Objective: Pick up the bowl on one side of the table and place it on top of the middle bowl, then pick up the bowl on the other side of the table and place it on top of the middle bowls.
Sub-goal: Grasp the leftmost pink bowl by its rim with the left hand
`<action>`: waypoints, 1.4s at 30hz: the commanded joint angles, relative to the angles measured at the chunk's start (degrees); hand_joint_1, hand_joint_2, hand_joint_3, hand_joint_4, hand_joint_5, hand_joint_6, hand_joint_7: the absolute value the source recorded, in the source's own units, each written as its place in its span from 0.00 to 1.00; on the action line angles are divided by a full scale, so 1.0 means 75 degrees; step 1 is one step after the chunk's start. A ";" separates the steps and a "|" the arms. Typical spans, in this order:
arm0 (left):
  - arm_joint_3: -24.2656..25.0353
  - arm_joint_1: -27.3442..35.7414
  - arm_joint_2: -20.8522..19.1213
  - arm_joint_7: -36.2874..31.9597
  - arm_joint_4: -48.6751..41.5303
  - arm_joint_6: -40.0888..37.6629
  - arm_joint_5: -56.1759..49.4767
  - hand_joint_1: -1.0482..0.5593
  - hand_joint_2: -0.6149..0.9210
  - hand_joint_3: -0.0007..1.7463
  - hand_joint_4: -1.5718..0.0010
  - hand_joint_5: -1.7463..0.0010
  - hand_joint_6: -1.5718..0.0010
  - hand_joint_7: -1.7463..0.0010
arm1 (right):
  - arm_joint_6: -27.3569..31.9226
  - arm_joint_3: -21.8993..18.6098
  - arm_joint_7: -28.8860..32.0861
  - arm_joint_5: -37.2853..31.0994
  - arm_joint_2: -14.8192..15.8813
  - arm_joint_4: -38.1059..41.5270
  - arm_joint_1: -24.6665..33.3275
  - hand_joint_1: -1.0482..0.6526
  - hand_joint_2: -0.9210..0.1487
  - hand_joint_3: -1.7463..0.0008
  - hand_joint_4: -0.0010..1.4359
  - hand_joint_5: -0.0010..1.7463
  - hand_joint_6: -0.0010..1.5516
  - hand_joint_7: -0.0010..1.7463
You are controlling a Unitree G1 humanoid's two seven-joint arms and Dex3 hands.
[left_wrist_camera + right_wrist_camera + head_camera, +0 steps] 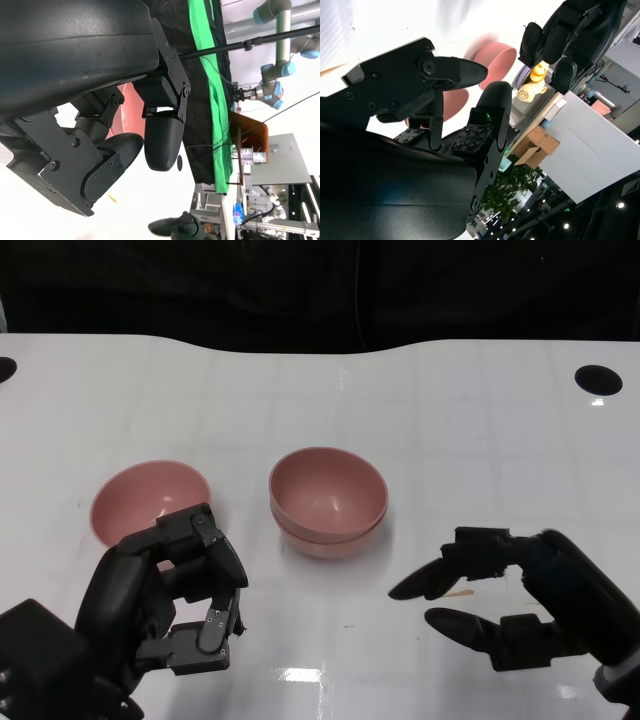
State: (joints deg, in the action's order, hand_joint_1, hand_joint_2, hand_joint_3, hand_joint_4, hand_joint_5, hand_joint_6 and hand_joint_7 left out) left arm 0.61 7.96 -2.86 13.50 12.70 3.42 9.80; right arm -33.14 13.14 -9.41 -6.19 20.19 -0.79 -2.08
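Two pink bowls (328, 502) sit stacked at the centre of a glossy white table (470, 430), with another pink bowl (140, 498) to the left. Both hands, left (190, 590) and right (510, 600), are black.

Bright overhead light, table (420, 430) glare

A white table (450, 430) carries a pink bowl (140, 498) at left, a stack of two pink bowls (328, 502) mid-table, and a small tan sliver (460, 593) at right.
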 commanded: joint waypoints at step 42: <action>-0.2227 -0.2119 -0.2969 0.0174 0.0402 -0.3734 -0.8722 0.32 0.97 0.00 0.73 0.81 0.72 0.99 | 0.1600 -0.0937 -0.0884 0.1020 -0.0970 -0.0580 0.1059 0.57 0.62 0.08 0.65 1.00 0.52 0.91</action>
State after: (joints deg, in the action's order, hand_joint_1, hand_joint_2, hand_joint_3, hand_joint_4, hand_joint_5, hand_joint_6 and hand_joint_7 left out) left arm -15.49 -6.86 -25.18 15.50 17.83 -24.05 -54.17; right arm -21.40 6.44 -15.98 1.48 13.01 -5.01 5.66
